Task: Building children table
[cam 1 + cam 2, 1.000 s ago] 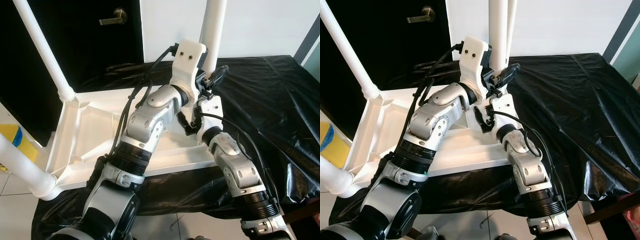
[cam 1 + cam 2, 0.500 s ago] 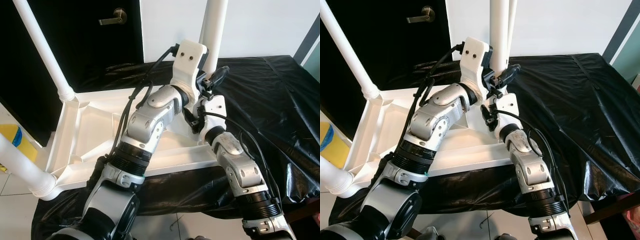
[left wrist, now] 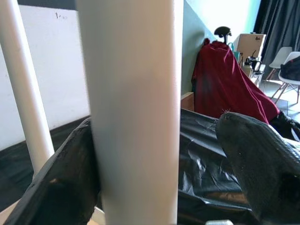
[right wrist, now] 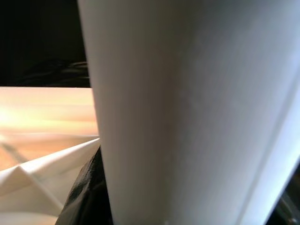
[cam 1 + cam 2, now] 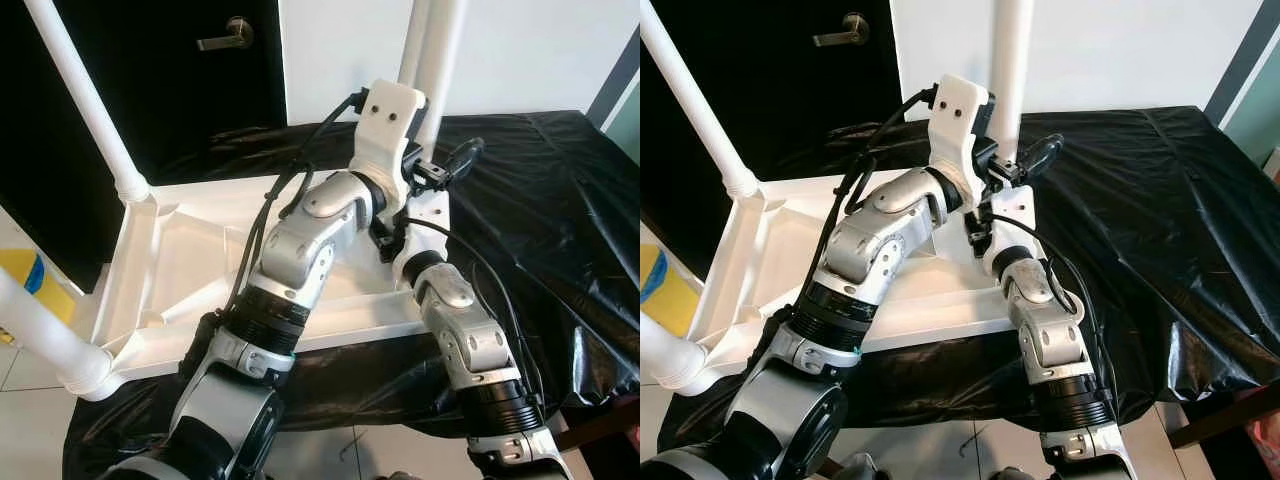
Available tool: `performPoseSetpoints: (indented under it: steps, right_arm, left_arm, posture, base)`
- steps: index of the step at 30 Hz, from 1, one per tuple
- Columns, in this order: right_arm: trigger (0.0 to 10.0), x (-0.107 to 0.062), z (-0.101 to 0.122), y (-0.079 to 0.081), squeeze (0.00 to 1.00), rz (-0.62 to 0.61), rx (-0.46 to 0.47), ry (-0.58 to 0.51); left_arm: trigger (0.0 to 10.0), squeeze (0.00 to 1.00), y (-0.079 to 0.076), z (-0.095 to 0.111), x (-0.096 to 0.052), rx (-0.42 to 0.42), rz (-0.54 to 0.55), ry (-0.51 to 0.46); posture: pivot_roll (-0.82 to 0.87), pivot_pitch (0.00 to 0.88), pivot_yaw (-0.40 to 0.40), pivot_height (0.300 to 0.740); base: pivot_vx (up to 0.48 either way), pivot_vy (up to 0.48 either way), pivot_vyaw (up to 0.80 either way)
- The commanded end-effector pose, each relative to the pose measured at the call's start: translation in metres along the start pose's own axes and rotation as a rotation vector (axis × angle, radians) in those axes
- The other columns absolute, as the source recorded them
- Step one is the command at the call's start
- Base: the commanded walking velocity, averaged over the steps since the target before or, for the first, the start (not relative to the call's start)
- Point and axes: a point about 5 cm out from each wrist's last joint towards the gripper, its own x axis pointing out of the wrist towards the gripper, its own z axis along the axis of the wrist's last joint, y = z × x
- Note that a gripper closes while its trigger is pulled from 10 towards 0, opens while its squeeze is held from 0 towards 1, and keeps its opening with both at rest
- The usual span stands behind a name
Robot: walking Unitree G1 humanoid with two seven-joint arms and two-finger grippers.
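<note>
4 white legs (image 5: 88, 106), 1 tabletop (image 5: 190, 265)

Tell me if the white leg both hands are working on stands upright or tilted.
Upright. The white leg is held straight over the overturned tabletop, with the left hand around it and the right hand below.

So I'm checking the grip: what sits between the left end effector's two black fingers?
The upright white table leg stands between them in the left wrist view, one finger on each side.
</note>
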Motion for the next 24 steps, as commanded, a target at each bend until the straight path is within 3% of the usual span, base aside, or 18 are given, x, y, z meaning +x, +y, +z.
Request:
performPoseSetpoints:
  steps: [1,8,12,14,24]
  right_arm:
    - [10.0,0.001,-0.001,-0.008,0.0,-0.051,0.006,0.005]
    - [10.0,0.0,-0.001,-0.021,0.0,-0.138,0.013,-0.003]
    - [10.0,-0.005,-0.003,-0.036,0.0,-0.238,0.005,-0.014]
    - [10.0,-0.01,-0.004,-0.043,0.0,-0.273,0.009,-0.032]
    - [10.0,-0.02,-0.002,-0.051,0.0,-0.281,-0.021,-0.093]
  left_arm:
    - [10.0,0.0,-0.001,0.008,-0.001,0.049,0.007,-0.043]
    - [10.0,0.0,0.011,0.008,-0.009,0.096,0.093,-0.069]
    - [10.0,0.0,0.022,0.002,-0.022,0.112,0.152,-0.068]
    - [10.0,0.0,0.028,-0.001,-0.031,0.081,0.182,-0.073]
    - [10.0,0.0,0.036,-0.017,-0.051,0.098,0.242,-0.054]
  posture:
    - [-0.03,0.0,0.009,0.74]
    - [-0.02,0.0,0.01,0.74]
    - [-0.02,0.0,0.011,0.74]
    - [-0.02,0.0,0.012,0.74]
    - [-0.02,0.0,0.007,0.74]
  base:
    - [0.0,0.0,0.0]
    - [0.0,0.0,0.0]
    - [0.0,0.0,0.0]
    - [0.0,0.0,0.0]
    - [0.0,0.0,0.0]
